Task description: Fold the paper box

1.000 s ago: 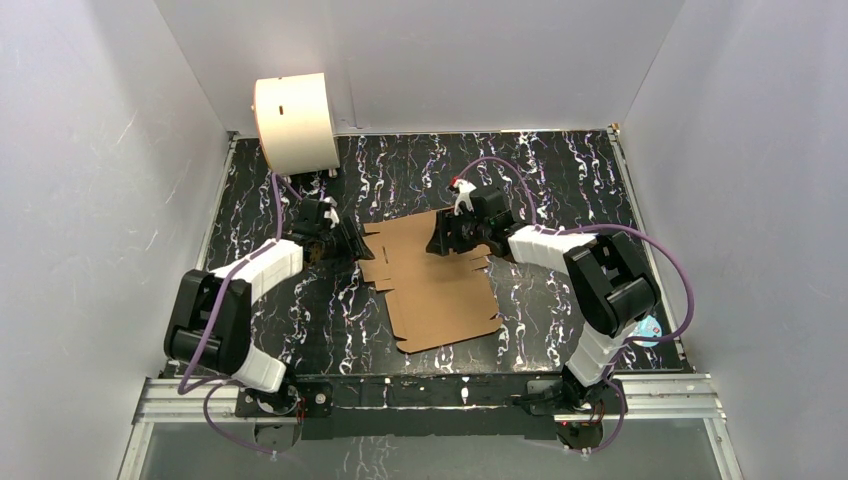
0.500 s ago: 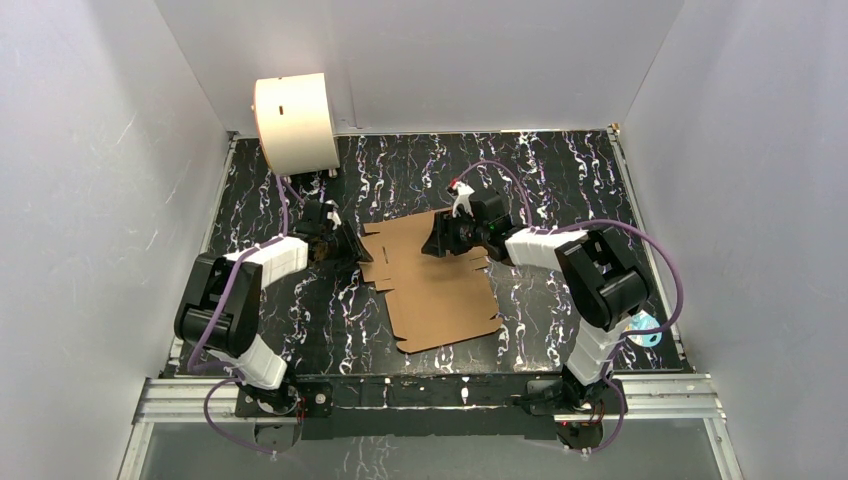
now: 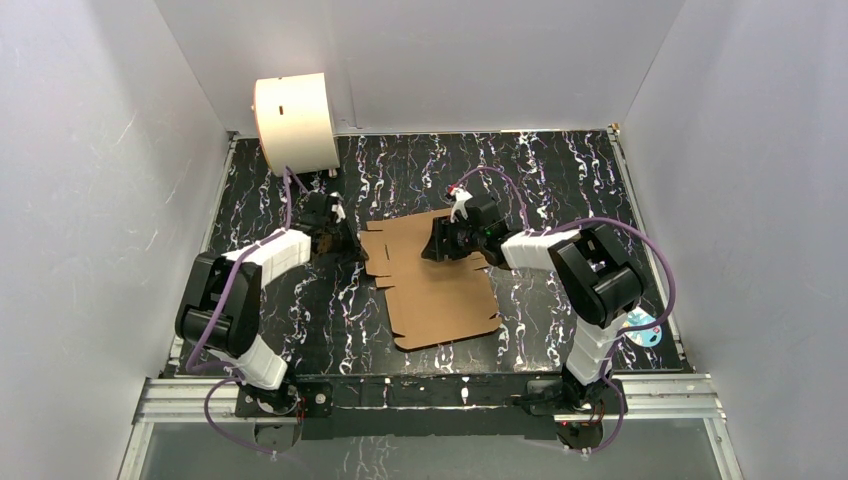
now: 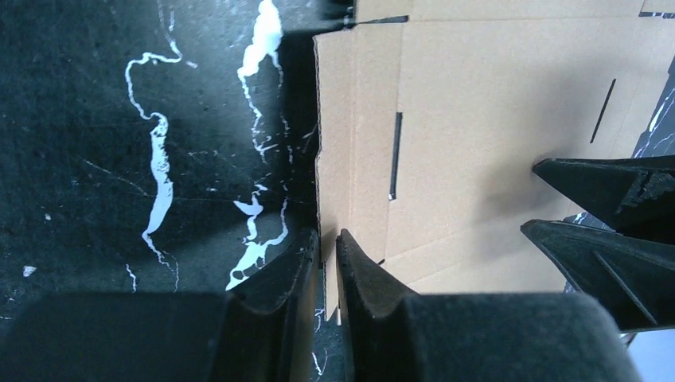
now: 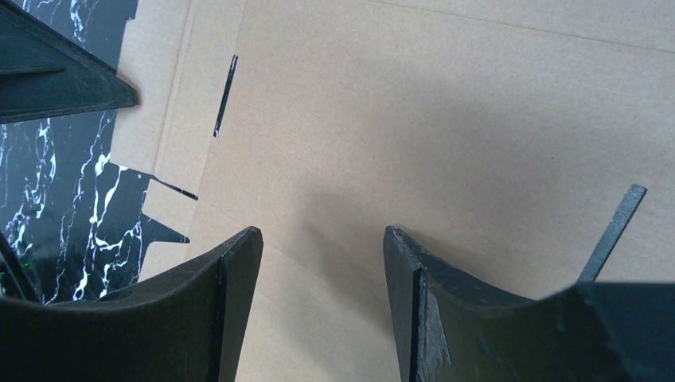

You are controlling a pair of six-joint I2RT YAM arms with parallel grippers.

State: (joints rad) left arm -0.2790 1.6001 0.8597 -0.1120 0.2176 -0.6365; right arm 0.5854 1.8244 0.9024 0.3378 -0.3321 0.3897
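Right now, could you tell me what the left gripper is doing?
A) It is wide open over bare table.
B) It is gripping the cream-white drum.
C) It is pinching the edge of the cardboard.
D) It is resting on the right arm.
C: in the left wrist view the left gripper has its fingers almost together, with the narrow edge strip of the paper box running between them.
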